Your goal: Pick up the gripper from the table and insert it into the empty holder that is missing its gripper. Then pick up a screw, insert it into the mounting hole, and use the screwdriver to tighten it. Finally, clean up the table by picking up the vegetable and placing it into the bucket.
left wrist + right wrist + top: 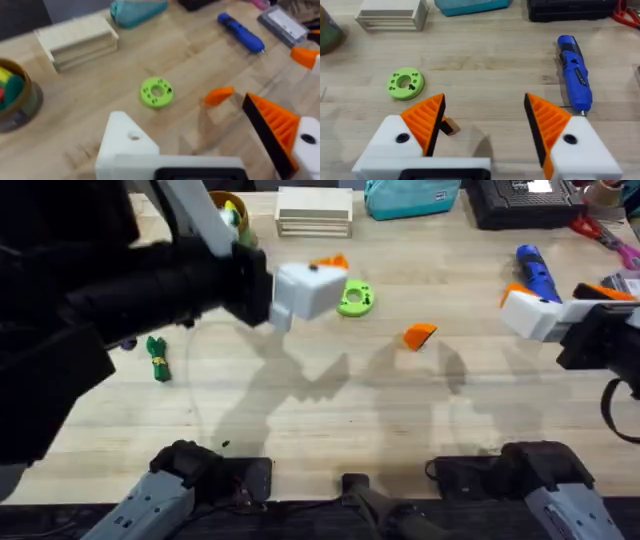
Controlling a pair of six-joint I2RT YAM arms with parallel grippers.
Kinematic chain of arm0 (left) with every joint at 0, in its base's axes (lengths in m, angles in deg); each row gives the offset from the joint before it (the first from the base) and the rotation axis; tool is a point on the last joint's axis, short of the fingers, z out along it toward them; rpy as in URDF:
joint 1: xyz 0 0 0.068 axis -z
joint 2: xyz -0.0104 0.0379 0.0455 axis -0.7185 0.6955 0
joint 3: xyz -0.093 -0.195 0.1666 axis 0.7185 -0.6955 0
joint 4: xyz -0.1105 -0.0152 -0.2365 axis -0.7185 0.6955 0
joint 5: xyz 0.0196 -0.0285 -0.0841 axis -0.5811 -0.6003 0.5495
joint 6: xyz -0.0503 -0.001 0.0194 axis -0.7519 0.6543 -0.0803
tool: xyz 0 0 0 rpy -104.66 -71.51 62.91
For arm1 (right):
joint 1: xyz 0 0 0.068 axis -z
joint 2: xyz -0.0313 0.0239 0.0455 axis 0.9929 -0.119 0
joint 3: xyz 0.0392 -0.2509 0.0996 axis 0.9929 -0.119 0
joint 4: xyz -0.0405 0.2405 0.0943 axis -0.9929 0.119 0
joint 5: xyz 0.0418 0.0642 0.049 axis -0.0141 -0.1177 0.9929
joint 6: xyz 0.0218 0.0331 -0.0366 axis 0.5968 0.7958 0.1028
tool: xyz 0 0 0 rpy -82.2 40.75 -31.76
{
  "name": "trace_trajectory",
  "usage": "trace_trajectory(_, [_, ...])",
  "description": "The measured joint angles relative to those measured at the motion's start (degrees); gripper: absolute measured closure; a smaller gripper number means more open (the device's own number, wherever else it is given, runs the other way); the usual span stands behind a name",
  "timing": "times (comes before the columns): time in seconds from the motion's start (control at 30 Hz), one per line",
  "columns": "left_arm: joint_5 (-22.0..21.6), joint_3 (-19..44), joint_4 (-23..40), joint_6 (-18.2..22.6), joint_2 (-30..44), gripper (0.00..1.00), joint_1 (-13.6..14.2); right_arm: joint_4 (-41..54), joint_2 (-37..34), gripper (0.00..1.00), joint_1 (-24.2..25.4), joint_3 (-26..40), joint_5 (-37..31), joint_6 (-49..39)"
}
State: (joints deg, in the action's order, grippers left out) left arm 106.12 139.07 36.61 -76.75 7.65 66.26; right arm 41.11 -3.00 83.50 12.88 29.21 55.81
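Note:
The loose orange gripper [420, 335] [218, 95] lies on the table's middle. My left gripper [310, 280] [192, 130] hovers open above and left of it. One of its fingers is the bare white holder [125, 145]; the other carries an orange pad. Farther right, my right gripper [520, 305] [485, 107] is open and empty beside the blue screwdriver [535, 272] [575, 72]. A small dark piece, perhaps the screw, sits on the green ring [355, 298] [405, 83]. The green vegetable [157, 358] lies at the left. The bucket [12, 95] stands at the back left.
A small wooden box, a teal pouch [410, 195] and a black case [525, 200] line the back edge. Red-handled scissors [600, 230] and a grey box [285, 25] lie at the back right. Bare wood spreads across the front half of the table.

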Motion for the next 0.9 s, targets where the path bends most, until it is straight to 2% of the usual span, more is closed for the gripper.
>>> trace_trajectory(0.1, [0.25,0.00,5.09,-0.86,0.06,0.015,0.01,-0.02,0.00,0.067,0.00,0.00,0.00,0.00])
trace_trajectory(0.27, [0.18,0.00,4.22,-1.27,0.34,0.016,0.01,-0.02,0.00,0.067,0.00,0.00,0.00,0.00])
trace_trajectory(0.33, [-0.23,0.00,1.91,-1.32,1.15,0.015,0.01,-0.02,0.00,0.065,0.00,0.00,0.00,0.00])
trace_trajectory(0.47, [-1.52,-2.09,-8.02,-1.22,2.07,0.015,0.01,-0.02,0.00,0.066,0.00,0.00,0.00,0.00])
trace_trajectory(0.57, [-2.01,-8.51,-16.53,-0.99,-1.19,0.015,0.01,0.00,0.00,0.066,0.00,0.00,0.00,0.00])
trace_trajectory(0.6, [-2.18,-18.89,-25.90,-0.84,-8.98,0.015,0.01,0.00,0.00,0.066,0.00,0.00,0.00,0.00])
trace_trajectory(0.7, [-2.15,-28.62,-33.56,-0.75,-17.61,0.015,0.01,-0.02,0.00,0.067,0.00,0.00,0.00,0.00])
trace_trajectory(0.8, [-2.15,-36.42,-37.76,-0.75,-25.13,0.016,0.44,0.00,0.00,0.066,0.00,0.00,0.00,0.00])
trace_trajectory(0.9, [-2.13,-42.64,-38.90,-0.75,-31.79,0.015,1.76,0.00,0.00,0.066,0.00,0.00,0.00,0.00])
